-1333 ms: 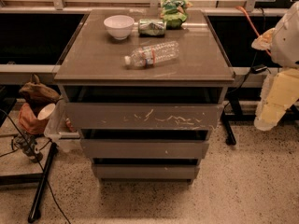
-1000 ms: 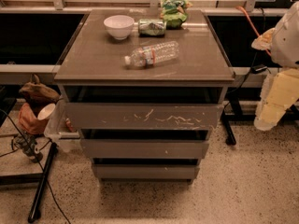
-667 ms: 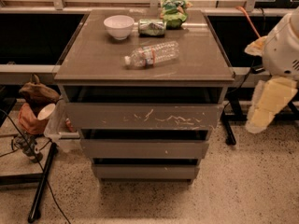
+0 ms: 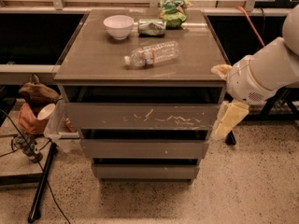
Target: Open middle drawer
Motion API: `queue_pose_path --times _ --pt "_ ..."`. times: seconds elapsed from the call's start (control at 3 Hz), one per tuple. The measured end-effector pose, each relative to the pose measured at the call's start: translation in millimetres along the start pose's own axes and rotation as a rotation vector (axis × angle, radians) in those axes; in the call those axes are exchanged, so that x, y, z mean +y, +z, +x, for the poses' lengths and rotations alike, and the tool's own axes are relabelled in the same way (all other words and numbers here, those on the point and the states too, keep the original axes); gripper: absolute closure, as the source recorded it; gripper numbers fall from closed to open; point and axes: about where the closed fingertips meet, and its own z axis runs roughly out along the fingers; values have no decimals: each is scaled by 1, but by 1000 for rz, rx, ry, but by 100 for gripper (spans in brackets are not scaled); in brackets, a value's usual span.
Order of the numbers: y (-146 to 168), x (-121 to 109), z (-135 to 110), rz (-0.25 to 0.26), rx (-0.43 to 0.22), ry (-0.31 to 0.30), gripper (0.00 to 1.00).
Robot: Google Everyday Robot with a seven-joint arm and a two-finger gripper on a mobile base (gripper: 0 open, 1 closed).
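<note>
The middle drawer (image 4: 145, 149) is a plain grey-brown front with no handle, set between the taller scratched top drawer (image 4: 142, 116) and the shortest bottom drawer (image 4: 145, 171). All three fronts sit nearly flush in the cabinet. My gripper (image 4: 229, 119) is cream-coloured and hangs from the white arm (image 4: 261, 76) at the cabinet's right front corner. It is level with the top drawer front, just above and to the right of the middle drawer.
On the cabinet top (image 4: 93, 64) lie a clear water bottle (image 4: 152, 54), a white bowl (image 4: 118, 26), a green can (image 4: 151, 27) and a green snack bag (image 4: 173, 10). At the left are a brown bag (image 4: 35, 94), a plastic bin (image 4: 58, 125), cables and a black stand (image 4: 42, 183).
The arm has swung left and forward, bringing the gripper from well right of the cabinet to its right front corner. The drawers have not moved.
</note>
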Motion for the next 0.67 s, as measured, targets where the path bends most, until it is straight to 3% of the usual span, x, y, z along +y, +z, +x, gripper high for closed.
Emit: queue_pose_path --times 0.33,0.67 --pt "0 0 0 0 0 0 0" --pt "39 10 2 -33 -65 28 0"
